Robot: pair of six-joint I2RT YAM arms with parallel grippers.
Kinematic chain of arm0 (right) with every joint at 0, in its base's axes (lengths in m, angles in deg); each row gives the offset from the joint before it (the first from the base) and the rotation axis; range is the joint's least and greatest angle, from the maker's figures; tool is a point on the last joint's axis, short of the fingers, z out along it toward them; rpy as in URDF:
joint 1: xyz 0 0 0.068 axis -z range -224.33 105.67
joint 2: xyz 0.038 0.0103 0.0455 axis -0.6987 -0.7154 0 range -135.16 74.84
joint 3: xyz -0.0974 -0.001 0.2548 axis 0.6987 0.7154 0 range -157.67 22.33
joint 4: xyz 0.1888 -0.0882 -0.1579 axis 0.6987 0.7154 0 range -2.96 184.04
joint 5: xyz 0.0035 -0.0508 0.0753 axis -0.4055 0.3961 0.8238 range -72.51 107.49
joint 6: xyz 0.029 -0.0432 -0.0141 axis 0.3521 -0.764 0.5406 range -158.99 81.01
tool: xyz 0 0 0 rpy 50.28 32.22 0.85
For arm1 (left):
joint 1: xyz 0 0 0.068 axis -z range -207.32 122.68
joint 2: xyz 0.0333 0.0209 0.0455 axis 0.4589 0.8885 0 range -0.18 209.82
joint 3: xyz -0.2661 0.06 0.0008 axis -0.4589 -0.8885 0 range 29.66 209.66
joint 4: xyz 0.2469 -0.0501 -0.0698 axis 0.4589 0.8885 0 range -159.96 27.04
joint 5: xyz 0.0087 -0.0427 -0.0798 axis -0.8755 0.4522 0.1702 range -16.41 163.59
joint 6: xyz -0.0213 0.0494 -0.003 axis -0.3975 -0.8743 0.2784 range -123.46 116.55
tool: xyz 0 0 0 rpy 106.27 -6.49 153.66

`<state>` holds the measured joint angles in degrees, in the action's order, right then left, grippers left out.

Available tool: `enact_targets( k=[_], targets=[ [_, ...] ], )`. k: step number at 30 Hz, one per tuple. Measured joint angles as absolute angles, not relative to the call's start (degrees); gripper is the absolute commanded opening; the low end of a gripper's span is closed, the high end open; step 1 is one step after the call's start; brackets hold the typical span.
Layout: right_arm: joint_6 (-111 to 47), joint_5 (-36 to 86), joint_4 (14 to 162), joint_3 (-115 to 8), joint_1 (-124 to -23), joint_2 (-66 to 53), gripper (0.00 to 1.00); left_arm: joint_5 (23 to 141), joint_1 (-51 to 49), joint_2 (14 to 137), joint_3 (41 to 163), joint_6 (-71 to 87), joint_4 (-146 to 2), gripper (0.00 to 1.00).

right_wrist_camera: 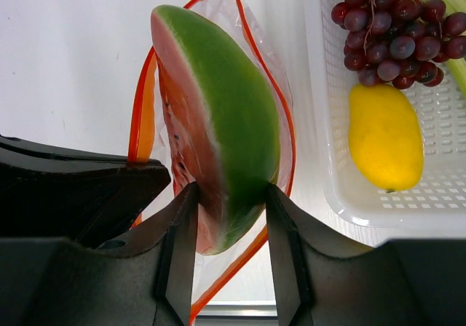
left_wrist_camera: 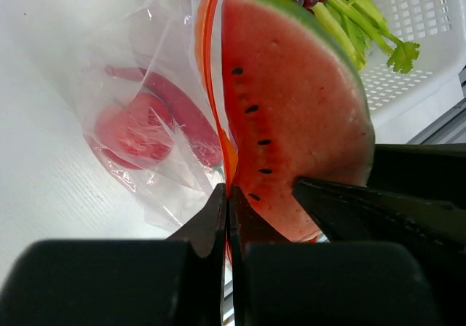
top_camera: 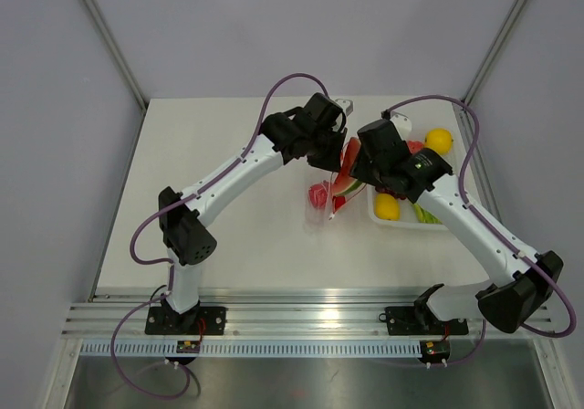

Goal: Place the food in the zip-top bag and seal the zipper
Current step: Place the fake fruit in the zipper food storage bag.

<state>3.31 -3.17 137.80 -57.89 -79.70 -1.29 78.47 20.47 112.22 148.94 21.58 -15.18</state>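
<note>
My right gripper [right_wrist_camera: 227, 191] is shut on a watermelon slice [right_wrist_camera: 218, 122], red flesh and green rind, and holds it at the open mouth of the clear zip-top bag [left_wrist_camera: 138, 86]. My left gripper [left_wrist_camera: 229, 195] is shut on the bag's red-orange zipper strip [left_wrist_camera: 207, 64] and holds the mouth up. Inside the bag lie a red round fruit [left_wrist_camera: 131, 129] and a red chili [left_wrist_camera: 182, 111]. In the top view the two grippers meet over the bag [top_camera: 321, 199] with the watermelon slice [top_camera: 347, 183] between them.
A white tray [top_camera: 438, 222] stands right of the bag. It holds purple grapes [right_wrist_camera: 389, 28], a yellow lemon [right_wrist_camera: 386, 137], a second lemon [top_camera: 439, 140] and green stalks [left_wrist_camera: 357, 20]. The table's right edge lies just past the tray.
</note>
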Motion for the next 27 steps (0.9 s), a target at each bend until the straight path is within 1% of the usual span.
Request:
enact_targets(
  k=[2, 3, 4, 5, 6, 7, 8, 9, 11, 17, 21, 24, 27],
  targets=[
    [3.75, -3.50, 137.69, -57.83, -80.23, -1.29, 0.09, 78.47, 20.47, 112.22, 149.31, 21.60, -15.20, 0.00],
    [3.79, -3.52, 137.58, -57.72, -80.44, -1.29, 0.18, 78.47, 20.47, 112.22, 149.47, 21.65, -15.14, 0.00],
    [3.82, -3.48, 137.45, -57.48, -80.68, -1.29, 0.33, 78.47, 20.47, 112.22, 149.58, 21.73, -15.22, 0.00],
    [3.79, -3.44, 137.37, -57.15, -80.88, -1.29, 0.53, 78.49, 20.47, 112.22, 149.64, 21.87, -15.22, 0.00],
    [3.79, -3.39, 137.26, -56.71, -81.06, -1.29, 0.62, 78.49, 20.47, 112.22, 149.64, 21.89, -15.22, 0.00],
    [3.66, -3.33, 137.15, -56.16, -81.14, -1.23, 0.69, 78.54, 20.47, 112.22, 149.64, 21.89, -15.22, 0.00],
    [3.27, -3.31, 137.02, -55.40, -81.21, -1.03, 0.71, 78.56, 20.47, 112.22, 149.64, 21.91, -15.22, 0.00],
    [2.94, -3.33, 137.04, -54.92, -81.21, -0.81, 0.72, 78.60, 20.47, 112.22, 149.64, 21.91, -15.22, 0.00],
    [2.40, -4.18, 137.28, -54.22, -81.23, 0.13, 0.75, 78.80, 20.47, 112.22, 149.64, 21.91, -15.44, 0.00],
    [0.43, -8.99, 138.48, -54.31, -79.61, 5.66, 0.77, 79.13, 20.47, 112.22, 149.60, 21.93, -15.66, 0.00],
    [-1.45, -8.14, 137.21, -52.14, -70.91, 8.67, 0.76, 79.19, 20.38, 112.20, 148.81, 21.93, -16.08, 0.00],
    [-2.72, -5.64, 135.66, -46.37, -62.65, 10.40, 0.77, 79.21, 20.34, 112.20, 147.85, 21.95, -16.49, 0.00],
    [-3.70, -1.40, 134.44, -41.00, -57.89, 9.70, 0.81, 79.24, 20.30, 112.20, 147.26, 21.95, -16.69, 0.00]
  ],
)
